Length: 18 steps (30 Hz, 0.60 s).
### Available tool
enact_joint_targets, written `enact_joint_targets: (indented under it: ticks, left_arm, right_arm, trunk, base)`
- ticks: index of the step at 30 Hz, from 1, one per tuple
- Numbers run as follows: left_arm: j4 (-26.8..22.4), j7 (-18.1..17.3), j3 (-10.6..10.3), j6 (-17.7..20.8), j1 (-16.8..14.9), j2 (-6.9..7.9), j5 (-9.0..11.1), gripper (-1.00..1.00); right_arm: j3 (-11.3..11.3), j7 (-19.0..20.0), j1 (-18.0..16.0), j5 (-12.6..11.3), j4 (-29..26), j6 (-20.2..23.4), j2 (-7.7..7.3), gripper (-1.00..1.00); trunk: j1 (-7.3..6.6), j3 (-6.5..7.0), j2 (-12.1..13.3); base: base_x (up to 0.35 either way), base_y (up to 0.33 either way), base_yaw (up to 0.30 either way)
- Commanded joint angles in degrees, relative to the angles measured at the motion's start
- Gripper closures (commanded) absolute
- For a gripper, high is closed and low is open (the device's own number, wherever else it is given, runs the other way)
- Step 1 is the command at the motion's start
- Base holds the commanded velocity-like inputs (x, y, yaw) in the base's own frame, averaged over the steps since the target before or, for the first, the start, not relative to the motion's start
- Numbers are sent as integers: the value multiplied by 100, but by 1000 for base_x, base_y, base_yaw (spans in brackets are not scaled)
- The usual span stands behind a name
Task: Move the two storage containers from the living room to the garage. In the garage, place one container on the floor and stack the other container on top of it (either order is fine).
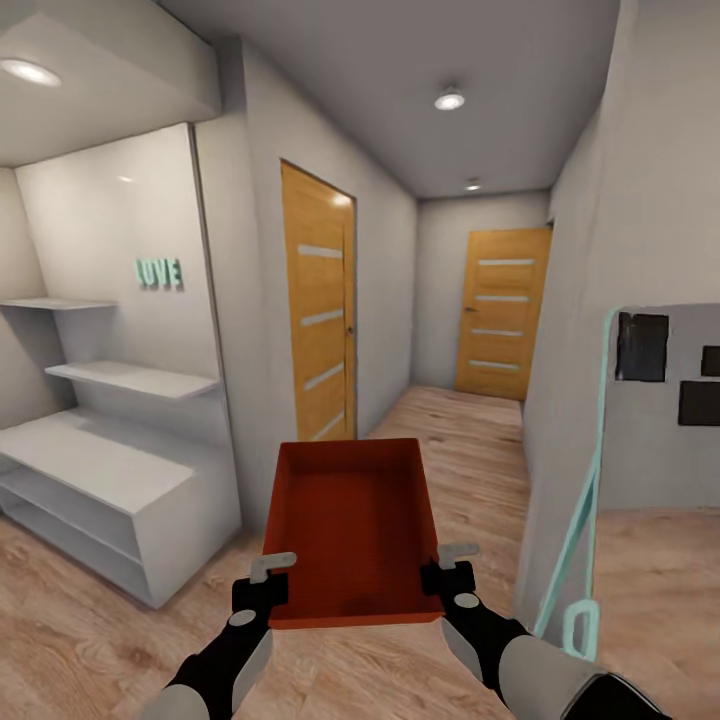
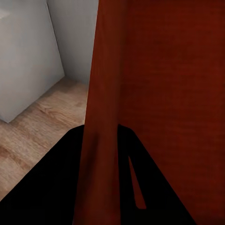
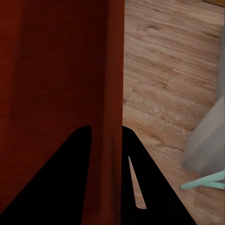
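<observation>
From the head view, the robot stands in a hallway of light wood-plank flooring point(image 1: 450, 440), carrying one orange-red storage container point(image 1: 355, 530) out in front of it, held level and off the ground. The left gripper point(image 1: 268, 580) clamps the container's left wall near the closest corner, and the right gripper point(image 1: 452, 568) clamps the right wall opposite. Two wooden doors lie ahead: a side door point(image 1: 320, 305) on the left wall and an end door point(image 1: 503, 312) at the corridor's far end. A white shelf unit point(image 1: 100, 470) stands at the left.

In the left wrist view, the container wall point(image 2: 101, 117) runs between the dark fingers point(image 2: 61, 183), pinched on both sides.

In the right wrist view, the opposite wall point(image 3: 112, 108) sits likewise between that gripper's fingers point(image 3: 61, 183), gripped tight.

The step in hand looks like transport toward the garage. To do it well, both arms should hold their spacing and height constant so the thin walls do not slip, the base should steer down the corridor's middle, and turns should be slow.
</observation>
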Motion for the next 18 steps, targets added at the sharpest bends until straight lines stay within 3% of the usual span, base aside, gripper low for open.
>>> enact_joint_targets:
  ticks: [1,8,18]
  left_arm:
    - [11,92,278,-22,-4,130,83,100]
    - [11,92,278,-21,-6,130,83,100]
    - [4,93,279,-21,-5,130,83,100]
  right_arm:
    - [-266,27,-8,50,-25,-256,2,100]
    - [-264,27,-8,49,-23,-256,3,100]
    - [-262,26,-8,48,-24,-256,3,100]
  trunk:
    - [5,-9,-7]
    - [5,-9,-7]
    - [5,-9,-7]
  base:
    - [323,100,0]
    - [323,100,-81]
    - [323,104,-276]
